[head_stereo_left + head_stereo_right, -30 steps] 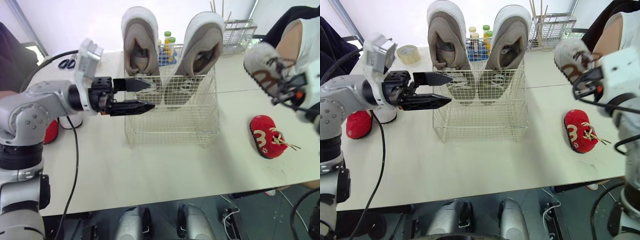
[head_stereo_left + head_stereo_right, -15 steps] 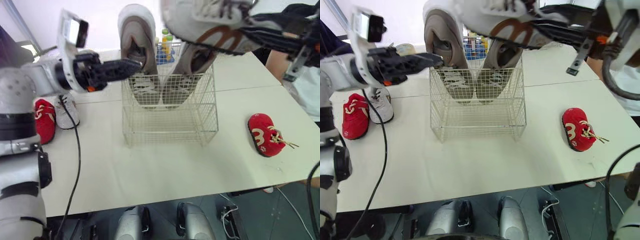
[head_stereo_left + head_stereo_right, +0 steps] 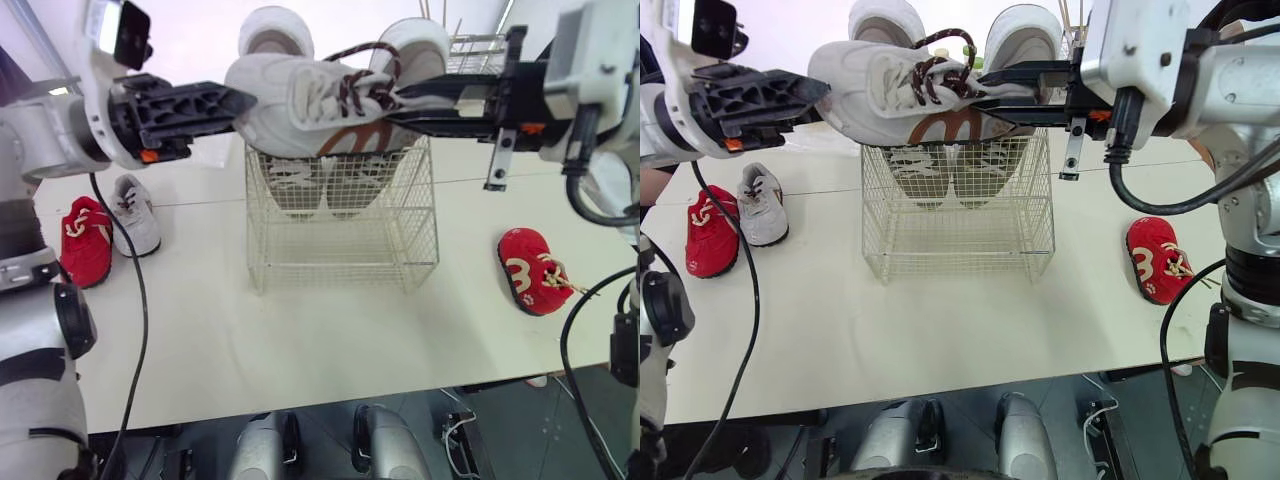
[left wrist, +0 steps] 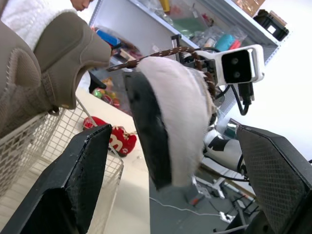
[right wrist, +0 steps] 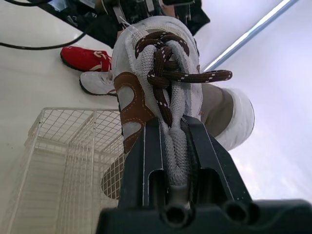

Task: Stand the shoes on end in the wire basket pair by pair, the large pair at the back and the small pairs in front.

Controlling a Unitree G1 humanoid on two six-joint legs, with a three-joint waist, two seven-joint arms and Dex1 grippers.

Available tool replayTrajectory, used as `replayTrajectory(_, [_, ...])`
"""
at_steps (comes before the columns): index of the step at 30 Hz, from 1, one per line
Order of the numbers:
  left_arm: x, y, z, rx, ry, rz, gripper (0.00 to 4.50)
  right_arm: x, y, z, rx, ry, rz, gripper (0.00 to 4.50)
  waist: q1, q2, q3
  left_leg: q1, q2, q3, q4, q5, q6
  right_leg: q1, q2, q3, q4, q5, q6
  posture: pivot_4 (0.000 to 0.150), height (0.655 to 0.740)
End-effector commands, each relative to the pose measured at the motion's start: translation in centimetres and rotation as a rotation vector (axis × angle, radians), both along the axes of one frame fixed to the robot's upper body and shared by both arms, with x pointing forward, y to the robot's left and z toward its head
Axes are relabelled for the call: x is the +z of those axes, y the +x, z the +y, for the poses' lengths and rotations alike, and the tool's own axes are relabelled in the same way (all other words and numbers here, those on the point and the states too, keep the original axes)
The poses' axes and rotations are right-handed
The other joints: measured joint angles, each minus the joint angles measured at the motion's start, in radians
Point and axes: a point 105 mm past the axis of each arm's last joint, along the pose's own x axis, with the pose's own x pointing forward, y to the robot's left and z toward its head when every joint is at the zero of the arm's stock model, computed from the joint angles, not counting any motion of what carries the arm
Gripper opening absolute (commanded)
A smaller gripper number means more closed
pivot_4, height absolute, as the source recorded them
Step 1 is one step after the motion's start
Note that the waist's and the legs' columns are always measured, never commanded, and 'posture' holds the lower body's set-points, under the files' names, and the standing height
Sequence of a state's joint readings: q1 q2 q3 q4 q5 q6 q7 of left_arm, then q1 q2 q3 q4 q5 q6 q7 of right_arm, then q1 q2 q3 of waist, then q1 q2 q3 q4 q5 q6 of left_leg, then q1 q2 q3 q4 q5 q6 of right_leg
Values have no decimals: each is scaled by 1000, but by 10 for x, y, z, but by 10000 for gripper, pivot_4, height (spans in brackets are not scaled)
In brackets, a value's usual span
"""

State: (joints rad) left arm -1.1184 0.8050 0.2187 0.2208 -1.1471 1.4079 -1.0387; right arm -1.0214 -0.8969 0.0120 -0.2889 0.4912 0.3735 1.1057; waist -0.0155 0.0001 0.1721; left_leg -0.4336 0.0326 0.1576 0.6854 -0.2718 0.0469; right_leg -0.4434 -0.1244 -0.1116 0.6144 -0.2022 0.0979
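Small white shoe [image 3: 290,115] — brown laces, brown trim.

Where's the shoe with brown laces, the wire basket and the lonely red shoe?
shoe with brown laces [image 3: 300,115]: left eye view, white side.
wire basket [image 3: 340,240]: left eye view, front wall.
lonely red shoe [image 3: 530,272]: left eye view, upper.

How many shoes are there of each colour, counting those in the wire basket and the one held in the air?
Large beige shoes: 2
Small white shoes: 2
Small red shoes: 2
Total: 6
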Motion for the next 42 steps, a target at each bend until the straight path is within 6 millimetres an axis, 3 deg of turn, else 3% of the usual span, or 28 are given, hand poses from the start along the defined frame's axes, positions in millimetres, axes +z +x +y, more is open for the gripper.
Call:
replayTrajectory(1, [3,-5,-2,-11,4,-36,39723,10,-10,5,32,-5,-67,53,1,0,0,0,0,0,0,0,0,0,0,0,0,0,0,1500,7400])
replayTrajectory(3, [2,-3,-2,-6,2,-30,34462,9,-13,7,46,-10,-64,0,3,0,0,0,0,0,0,0,0,0,0,0,0,0,0,1500,7400])
replayTrajectory(7, [0,-4,-3,-22,-12,-6,15554,7,-16,9,53,-11,-37,0,2,0,0,0,0,0,0,0,0,0,0,0,0,0,0,1500,7400])
replayTrajectory(10, [-1,-4,-2,-23,-41,16,3752,8,-14,5,29,-2,-13,0,1,0,0,0,0,0,0,0,0,0,0,0,0,0,0,1500,7400])
replayTrajectory(11, [-2,-4,-2,-20,-55,24,3292,9,-13,3,18,8,6,0,1,0,0,0,0,0,0,0,0,0,0,0,0,0,0,1500,7400])
replayTrajectory(12, [-3,-4,-1,-16,-68,29,3292,11,-13,0,9,15,27,9879,2,0,0,0,0,0,0,0,0,0,0,0,0,0,0,1500,7400])
replayTrajectory(16, [-9,-2,0,23,-127,35,3290,10,-19,-17,-21,44,203,28357,5,-1,0,0,0,-1,0,0,0,0,0,0,0,0,0,1500,7400])
replayTrajectory(19, [-14,-3,0,56,-182,29,3289,24,-20,-34,-63,167,300,42394,3,-1,1,0,0,-1,0,0,0,1,-1,0,0,0,0,1500,7400])
replayTrajectory(20, [-14,-3,0,69,-210,22,3289,28,-20,-41,-76,222,342,44270,4,-1,1,0,0,-1,0,0,0,1,-1,0,0,0,0,1500,7400])
replayTrajectory(24, [-11,-6,-5,117,-340,-24,3289,33,-22,-66,-67,449,575,44270,6,-2,1,1,-1,-2,0,0,0,2,-2,0,0,1,-1,1500,7400])
replayTrajectory(28, [-6,-7,-13,151,-455,-31,3289,11,-16,-74,-38,630,757,44270,6,-6,0,6,-1,-3,0,0,0,8,-3,-1,0,1,-2,1500,7400])
replayTrajectory(35, [-1,-6,-26,146,-540,-7,3289,-6,-6,-46,167,939,979,44270,4,-5,0,8,-1,-2,0,0,0,9,-2,-1,1,2,-2,1500,7400])
replayTrajectory(42, [-5,-6,-40,119,-530,19,3289,9,-1,-8,320,1023,1042,44270,4,-5,0,8,-1,-2,0,0,0,9,-1,-1,0,2,-2,1500,7400])
